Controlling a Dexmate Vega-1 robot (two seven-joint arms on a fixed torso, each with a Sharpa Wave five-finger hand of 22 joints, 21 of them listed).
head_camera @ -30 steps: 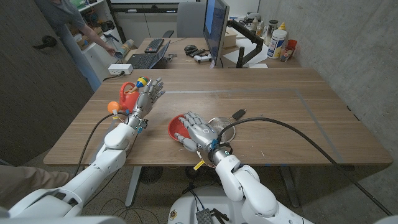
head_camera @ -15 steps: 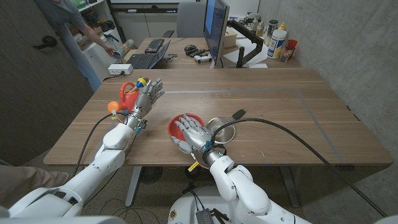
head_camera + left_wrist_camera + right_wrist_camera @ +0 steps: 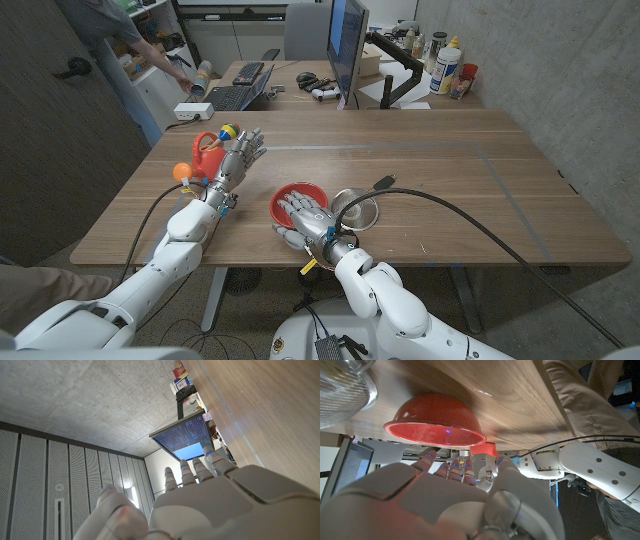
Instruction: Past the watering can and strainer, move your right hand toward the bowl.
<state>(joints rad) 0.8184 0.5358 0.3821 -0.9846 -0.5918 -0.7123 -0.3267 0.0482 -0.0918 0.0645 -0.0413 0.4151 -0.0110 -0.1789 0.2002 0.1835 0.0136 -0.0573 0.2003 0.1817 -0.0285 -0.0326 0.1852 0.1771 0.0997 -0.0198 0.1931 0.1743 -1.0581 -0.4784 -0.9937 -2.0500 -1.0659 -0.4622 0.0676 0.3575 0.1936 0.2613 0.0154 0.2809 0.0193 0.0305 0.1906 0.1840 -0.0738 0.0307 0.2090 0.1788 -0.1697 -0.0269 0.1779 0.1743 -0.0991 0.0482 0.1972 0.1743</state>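
Note:
A red bowl (image 3: 300,193) sits near the table's front middle, seen as a red bowl (image 3: 435,422) in the right wrist view. My right hand (image 3: 303,218) is open, fingers spread, over the bowl's near rim. Just right of the bowl stands a metal strainer (image 3: 357,209), its mesh also in the right wrist view (image 3: 342,390). A red watering can (image 3: 208,152) stands at the left, close beside my left hand (image 3: 238,157), which is raised with fingers apart and holds nothing. In its own wrist view the left hand (image 3: 210,495) shows its palm.
An orange ball (image 3: 182,172) lies by my left forearm. A black cable (image 3: 470,215) crosses the table's right half. A monitor (image 3: 347,45), keyboard (image 3: 247,72) and bottles (image 3: 447,66) stand on the desk behind. A person (image 3: 120,40) stands at the back left.
My right hand has slid left and back toward the table's front edge, from between bowl and strainer to the bowl's near rim. The left hand has stayed put. The person moved an arm.

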